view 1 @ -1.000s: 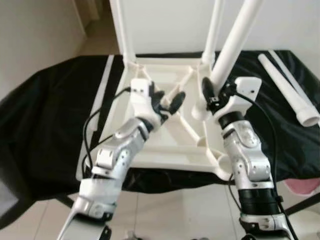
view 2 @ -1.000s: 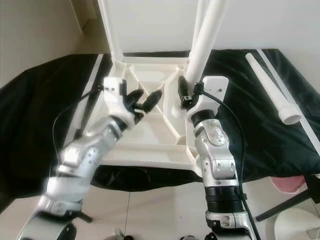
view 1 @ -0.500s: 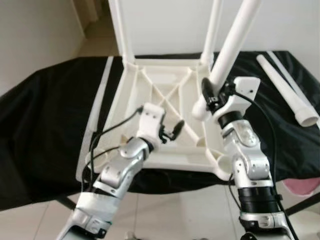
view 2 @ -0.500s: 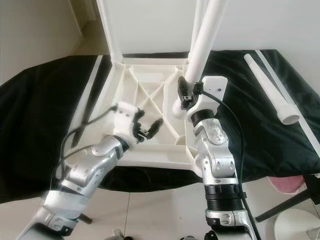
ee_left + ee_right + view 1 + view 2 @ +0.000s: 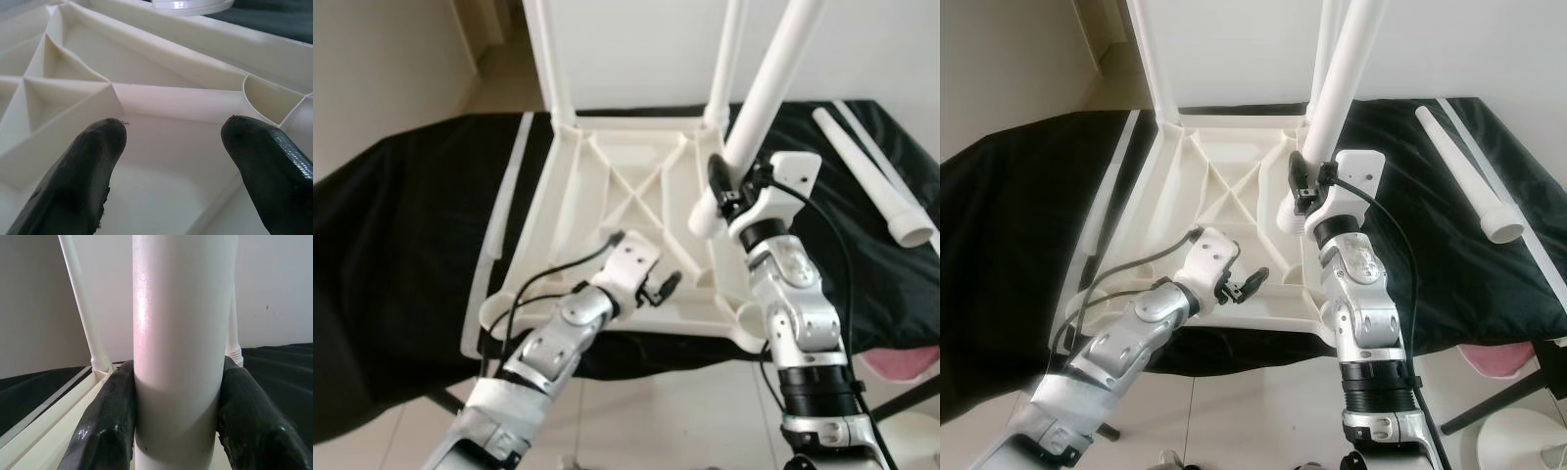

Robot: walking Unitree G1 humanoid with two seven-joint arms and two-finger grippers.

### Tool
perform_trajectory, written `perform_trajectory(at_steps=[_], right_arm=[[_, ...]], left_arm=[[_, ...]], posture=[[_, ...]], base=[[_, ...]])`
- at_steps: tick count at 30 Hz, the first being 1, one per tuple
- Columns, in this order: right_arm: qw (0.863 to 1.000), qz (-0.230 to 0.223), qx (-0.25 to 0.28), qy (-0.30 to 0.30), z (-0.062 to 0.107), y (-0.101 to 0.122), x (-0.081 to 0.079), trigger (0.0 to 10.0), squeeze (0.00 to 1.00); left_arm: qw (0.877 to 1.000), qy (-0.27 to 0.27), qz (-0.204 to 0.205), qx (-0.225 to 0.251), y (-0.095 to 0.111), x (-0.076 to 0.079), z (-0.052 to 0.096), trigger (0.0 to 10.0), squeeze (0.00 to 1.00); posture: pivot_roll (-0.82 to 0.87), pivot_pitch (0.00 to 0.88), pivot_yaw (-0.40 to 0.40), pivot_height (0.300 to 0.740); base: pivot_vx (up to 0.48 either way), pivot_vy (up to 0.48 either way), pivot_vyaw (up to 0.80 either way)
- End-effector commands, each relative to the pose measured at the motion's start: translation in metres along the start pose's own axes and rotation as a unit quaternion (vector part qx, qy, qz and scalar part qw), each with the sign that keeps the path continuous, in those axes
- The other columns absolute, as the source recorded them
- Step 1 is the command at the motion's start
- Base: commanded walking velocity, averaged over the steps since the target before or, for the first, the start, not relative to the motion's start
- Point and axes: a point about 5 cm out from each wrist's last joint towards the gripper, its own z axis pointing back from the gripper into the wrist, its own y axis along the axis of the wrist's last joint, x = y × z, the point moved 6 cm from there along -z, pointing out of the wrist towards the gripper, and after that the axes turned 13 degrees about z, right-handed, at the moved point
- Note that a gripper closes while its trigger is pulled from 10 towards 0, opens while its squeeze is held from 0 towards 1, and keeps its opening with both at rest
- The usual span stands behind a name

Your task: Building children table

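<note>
While right gripper [image 5: 176,431] clamps it, leg [image 5: 766,93] tilts up-right

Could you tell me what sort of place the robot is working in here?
Probably a room in a home, used as an assembly spot: pale tiled floor, plain light wall, and a surface draped in black cloth bearing an upturned white plastic table and a loose leg.

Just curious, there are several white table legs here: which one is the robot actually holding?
The tilted leg clamped in the right gripper. Two others stand upright in the far corners of the upturned tabletop; a fourth lies loose on the black cloth.
</note>
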Motion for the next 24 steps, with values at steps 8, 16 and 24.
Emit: perform_trajectory(at_steps=[8, 16, 24], right_arm=[[1.000, 0.004, 0.009, -0.002, -0.001, 0.004, 0.001, 10.0, 0.00], [1.000, 0.005, 0.009, -0.004, 0.000, 0.005, 0.002, 10.0, 0.00], [1.000, 0.004, 0.007, -0.003, 0.000, 0.004, 0.001, 10.0, 0.00]], left_arm=[[0.999, -0.007, -0.034, -0.010, -0.002, 0.002, -0.008, 10.0, 0.00], [0.991, -0.077, 0.057, 0.088, 0.045, 0.019, -0.002, 10.0, 0.00], [0.991, -0.122, -0.040, 0.035, 0.014, 0.047, -0.001, 10.0, 0.00]], posture=[[-0.08, 0.035, 0.016, 0.740], [-0.08, 0.040, 0.016, 0.740], [-0.08, 0.046, 0.015, 0.740]], base=[[0.000, 0.000, 0.00], [0.000, 0.000, 0.00], [0.000, 0.000, 0.00]])
